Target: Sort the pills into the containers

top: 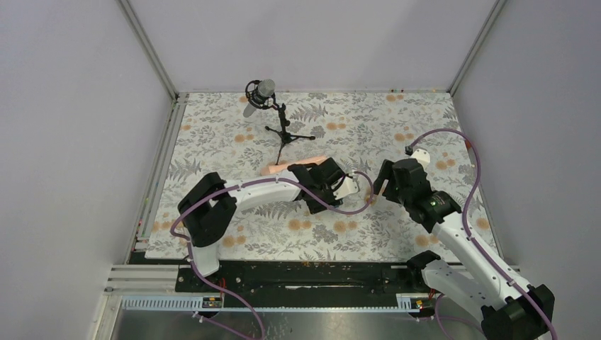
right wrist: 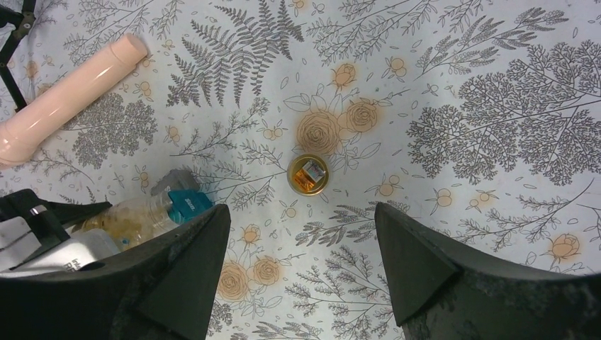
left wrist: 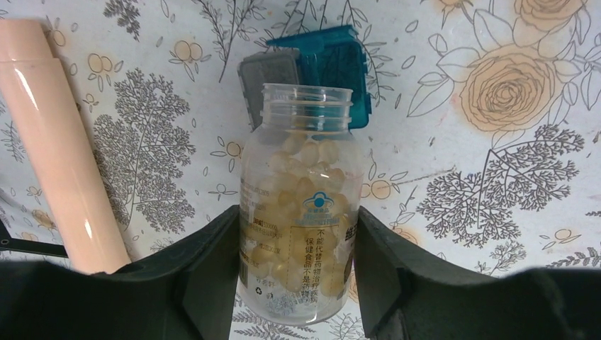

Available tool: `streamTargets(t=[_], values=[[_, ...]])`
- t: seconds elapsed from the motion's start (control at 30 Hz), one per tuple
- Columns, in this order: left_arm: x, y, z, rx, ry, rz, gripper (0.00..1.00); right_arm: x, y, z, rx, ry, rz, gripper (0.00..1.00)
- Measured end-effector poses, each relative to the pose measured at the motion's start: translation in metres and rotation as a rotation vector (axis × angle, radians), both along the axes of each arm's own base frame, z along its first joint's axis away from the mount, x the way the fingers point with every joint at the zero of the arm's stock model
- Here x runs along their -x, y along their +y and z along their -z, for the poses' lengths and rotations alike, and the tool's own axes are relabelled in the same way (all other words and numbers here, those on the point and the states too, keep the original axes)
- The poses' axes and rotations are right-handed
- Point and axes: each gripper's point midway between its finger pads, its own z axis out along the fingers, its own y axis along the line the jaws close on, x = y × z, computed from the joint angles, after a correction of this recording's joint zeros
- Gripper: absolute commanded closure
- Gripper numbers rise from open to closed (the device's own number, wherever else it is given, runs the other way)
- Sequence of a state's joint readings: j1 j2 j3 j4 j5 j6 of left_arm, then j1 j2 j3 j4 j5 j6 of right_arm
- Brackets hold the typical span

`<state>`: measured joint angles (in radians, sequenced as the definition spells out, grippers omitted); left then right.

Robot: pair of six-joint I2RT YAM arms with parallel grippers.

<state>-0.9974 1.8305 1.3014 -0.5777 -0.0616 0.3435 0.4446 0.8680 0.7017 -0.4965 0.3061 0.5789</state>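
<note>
My left gripper is shut on a clear plastic bottle filled with pale yellow pills. The bottle has no cap, and its mouth points at the teal-and-grey box, whose lid is open. In the right wrist view the bottle and the box show at the left. My right gripper is open and empty above the mat, just short of the small amber bottle, which stands upright and open. In the top view the two grippers, left and right, are close together.
A long peach cylinder lies on the floral mat left of the clear bottle; it also shows in the top view. A microphone on a small tripod stands at the back. Walls enclose the mat on three sides.
</note>
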Motion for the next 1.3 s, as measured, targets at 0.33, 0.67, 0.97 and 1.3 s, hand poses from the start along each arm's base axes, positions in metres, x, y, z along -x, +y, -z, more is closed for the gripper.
streamTargets(t=[0.33, 0.67, 0.97, 1.3], values=[[0.006, 0.003, -0.002, -0.067, -0.004, 0.014, 1.0, -0.001, -0.004, -0.001, 0.003, -0.004, 0.01, 0.17], [0.006, 0.003, 0.003, -0.144, -0.021, 0.032, 1.0, 0.0, -0.005, 0.003, 0.006, 0.004, 0.013, 0.17], [0.003, 0.002, 0.004, -0.133, -0.039, 0.026, 1.0, 0.0, -0.006, 0.004, 0.006, 0.008, 0.015, 0.17], [0.007, 0.014, -0.008, -0.042, -0.082, -0.008, 1.0, 0.001, -0.004, 0.006, 0.002, 0.015, 0.009, 0.16]])
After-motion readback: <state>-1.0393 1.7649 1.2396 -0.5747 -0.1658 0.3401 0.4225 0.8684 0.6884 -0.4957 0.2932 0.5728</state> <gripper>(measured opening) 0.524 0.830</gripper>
